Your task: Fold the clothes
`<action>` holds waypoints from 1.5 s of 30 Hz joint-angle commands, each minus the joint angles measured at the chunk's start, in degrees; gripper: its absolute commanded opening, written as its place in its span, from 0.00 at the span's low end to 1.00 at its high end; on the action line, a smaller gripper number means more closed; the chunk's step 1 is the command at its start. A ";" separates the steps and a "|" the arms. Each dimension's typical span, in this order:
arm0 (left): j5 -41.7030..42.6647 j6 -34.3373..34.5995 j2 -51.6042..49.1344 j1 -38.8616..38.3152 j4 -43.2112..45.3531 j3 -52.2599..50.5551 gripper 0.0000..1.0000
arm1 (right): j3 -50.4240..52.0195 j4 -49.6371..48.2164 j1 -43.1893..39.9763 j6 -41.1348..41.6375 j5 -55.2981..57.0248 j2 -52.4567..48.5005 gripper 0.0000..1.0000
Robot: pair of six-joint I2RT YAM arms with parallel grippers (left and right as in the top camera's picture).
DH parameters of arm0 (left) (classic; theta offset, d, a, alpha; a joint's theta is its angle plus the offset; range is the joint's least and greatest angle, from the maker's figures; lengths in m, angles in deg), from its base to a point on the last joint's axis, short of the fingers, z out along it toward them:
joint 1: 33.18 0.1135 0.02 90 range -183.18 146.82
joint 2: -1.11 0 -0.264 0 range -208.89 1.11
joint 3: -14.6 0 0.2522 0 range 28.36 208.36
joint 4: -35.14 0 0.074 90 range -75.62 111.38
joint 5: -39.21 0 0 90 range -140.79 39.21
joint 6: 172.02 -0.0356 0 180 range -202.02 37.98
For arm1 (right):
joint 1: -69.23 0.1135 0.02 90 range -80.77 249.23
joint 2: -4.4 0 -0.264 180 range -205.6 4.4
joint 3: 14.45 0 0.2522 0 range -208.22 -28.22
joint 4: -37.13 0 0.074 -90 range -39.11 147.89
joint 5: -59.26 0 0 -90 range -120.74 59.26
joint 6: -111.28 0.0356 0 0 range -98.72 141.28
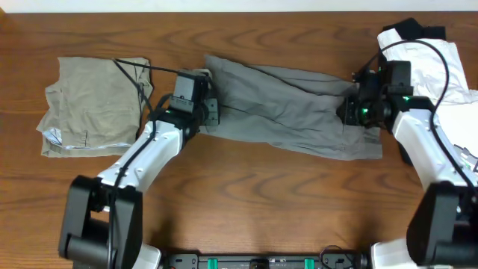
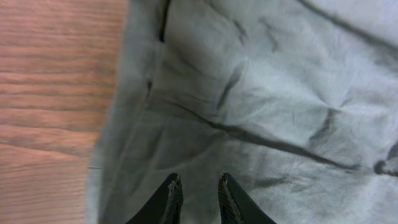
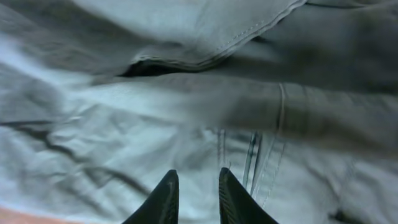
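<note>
**Folding in hand: grey shorts, one pair, laid out across the table**

Item: grey shorts (image 1: pixel 291 104), wide-legged and creased. They were recorded lying lengthwise across the middle of the table (image 1: pixel 261 202), between the two arms. A long diagonal crease was noted in the left wrist view (image 2: pixel 261 112). A stitched hem and a dark opening were noted in the right wrist view (image 3: pixel 186 124).

Attendance: the left gripper (image 1: pixel 211 112) was placed at the left end of the shorts and the right gripper (image 1: pixel 351 112) at the right end. In the left wrist view the left gripper (image 2: pixel 199 186) was seen with its jaws a narrow gap apart over the cloth, near the garment's edge. The right gripper (image 3: pixel 198 183) was seen likewise, jaws slightly parted, nothing visibly pinched between them.

Step judged: a grasp at each end, ahead of a fold. It was judged best done by taking only the edge layers, with both ends lifted evenly so that the creases are drawn flat. One end could then be carried over onto the other with the hems matched.

Adjacent stock: khaki shorts (image 1: pixel 89 108), folded, well to the left. A white garment (image 1: pixel 441 67) and a black garment (image 1: pixel 411 30) were heaped at the far right corner.
</note>
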 commanded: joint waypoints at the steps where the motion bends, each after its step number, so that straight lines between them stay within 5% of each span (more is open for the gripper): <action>1: 0.90 -0.37 -2.36 -0.55 0.50 0.74 0.23 | 0.11 -2.56 0.48 -1.07 1.44 -4.46 0.21; 11: 0.90 -0.33 -7.76 -0.66 0.17 0.74 0.24 | 0.11 -24.20 0.44 12.68 7.45 -16.98 0.25; 17: 0.90 -0.35 -8.63 -0.66 -0.09 0.74 0.29 | 0.04 -27.50 0.20 18.10 7.78 -19.06 0.33; 24: 0.90 -0.35 -8.68 -0.66 1.77 0.74 0.53 | -0.02 -20.11 0.57 17.64 5.14 -18.60 0.33; 29: 0.90 -0.35 -8.70 -0.66 -1.42 0.74 0.53 | -0.02 -14.60 2.03 11.02 5.60 -18.60 0.34; 39: 5.44 -0.11 -8.68 -0.66 -19.98 0.74 0.57 | -0.02 0.87 3.52 10.69 6.97 -18.60 0.40; 42: 5.29 -0.15 -8.68 -0.66 -22.05 0.74 0.43 | 0.00 3.10 3.52 10.71 6.99 -18.60 0.40; 45: 4.17 -1.09 -7.63 -0.66 -20.13 0.83 0.42 | -0.02 2.25 3.41 10.71 6.97 -18.60 0.41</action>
